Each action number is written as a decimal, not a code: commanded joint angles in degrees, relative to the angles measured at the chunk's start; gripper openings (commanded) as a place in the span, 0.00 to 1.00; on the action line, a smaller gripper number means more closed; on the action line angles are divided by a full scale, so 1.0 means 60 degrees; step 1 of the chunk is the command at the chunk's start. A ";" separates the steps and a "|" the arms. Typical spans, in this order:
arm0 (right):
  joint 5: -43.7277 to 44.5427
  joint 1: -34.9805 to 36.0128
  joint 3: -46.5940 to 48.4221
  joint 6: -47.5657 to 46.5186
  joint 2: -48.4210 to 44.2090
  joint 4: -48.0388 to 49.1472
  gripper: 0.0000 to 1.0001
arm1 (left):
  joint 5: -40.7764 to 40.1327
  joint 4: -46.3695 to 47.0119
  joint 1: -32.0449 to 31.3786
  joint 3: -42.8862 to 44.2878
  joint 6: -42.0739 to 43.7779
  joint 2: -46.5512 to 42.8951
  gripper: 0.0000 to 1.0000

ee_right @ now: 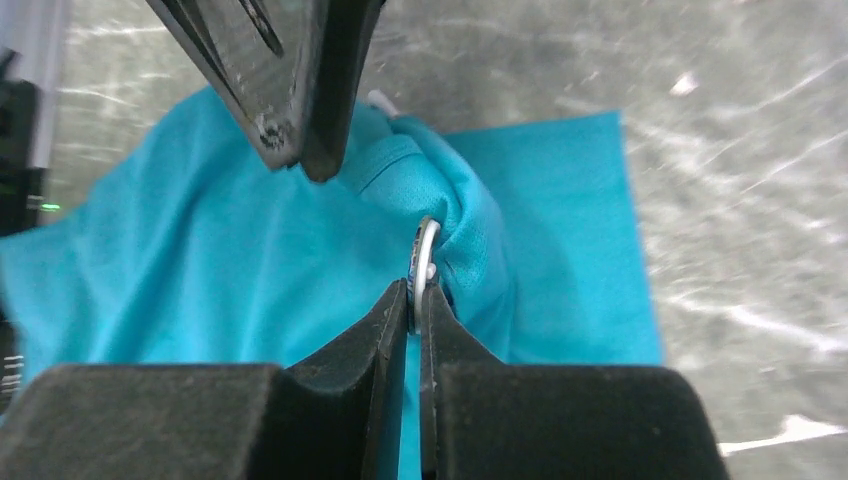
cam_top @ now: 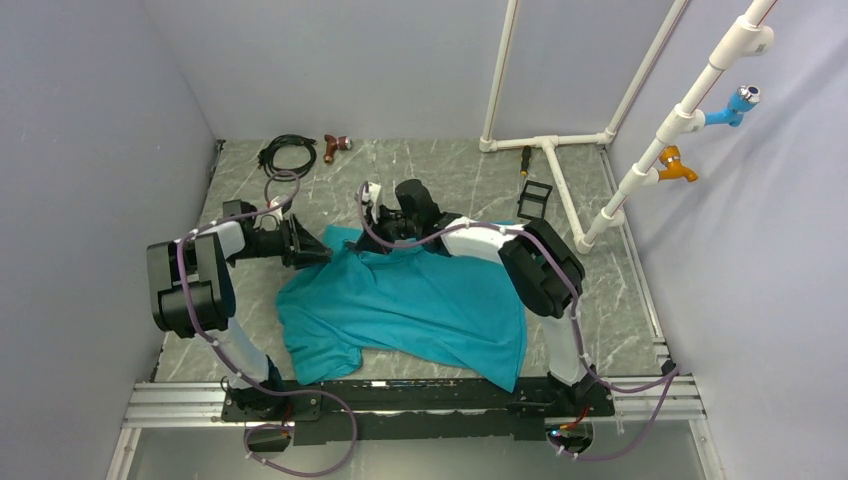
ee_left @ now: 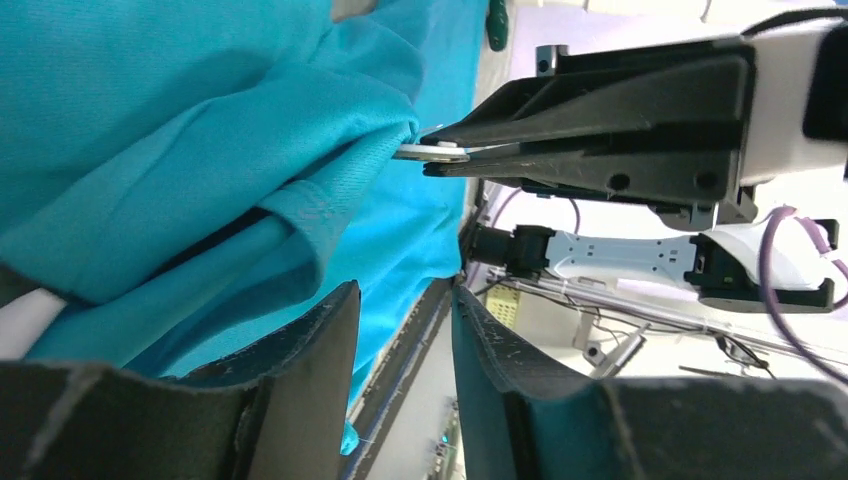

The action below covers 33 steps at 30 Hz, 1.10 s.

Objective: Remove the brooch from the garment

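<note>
The teal garment (cam_top: 420, 310) lies spread on the table, its upper left part pulled up into a peak. My right gripper (ee_right: 418, 295) is shut on the brooch (ee_right: 425, 250), a thin disc seen edge-on with fabric (ee_right: 200, 270) bunched round it. In the left wrist view the same brooch (ee_left: 432, 151) sits at the tips of the right gripper (ee_left: 440, 158), against the cloth (ee_left: 150, 120). My left gripper (ee_left: 405, 295) stands open beside the fabric, nothing between its fingers. From above, the left gripper (cam_top: 305, 245) and right gripper (cam_top: 372, 232) meet at the shirt's raised edge.
A coiled black cable (cam_top: 287, 152) and a reddish-brown tool (cam_top: 336, 146) lie at the back left. A white pipe frame (cam_top: 550, 145) with a screwdriver (cam_top: 525, 160) and a small black frame (cam_top: 535, 198) stands at the back right.
</note>
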 commanded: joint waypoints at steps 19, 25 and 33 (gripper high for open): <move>-0.3909 -0.0988 0.1008 0.7157 0.2022 0.1351 0.00 | -0.0630 0.0815 0.0117 -0.0288 0.0064 -0.0139 0.47; -0.4110 -0.0913 0.1303 0.7139 0.2242 0.1370 0.00 | -0.0609 0.0928 0.0051 -0.0176 -0.0090 0.0076 0.47; -0.4402 -0.0742 0.1580 0.6899 0.2555 0.1188 0.00 | -0.0595 0.0762 0.0039 0.0012 -0.0042 0.0322 0.47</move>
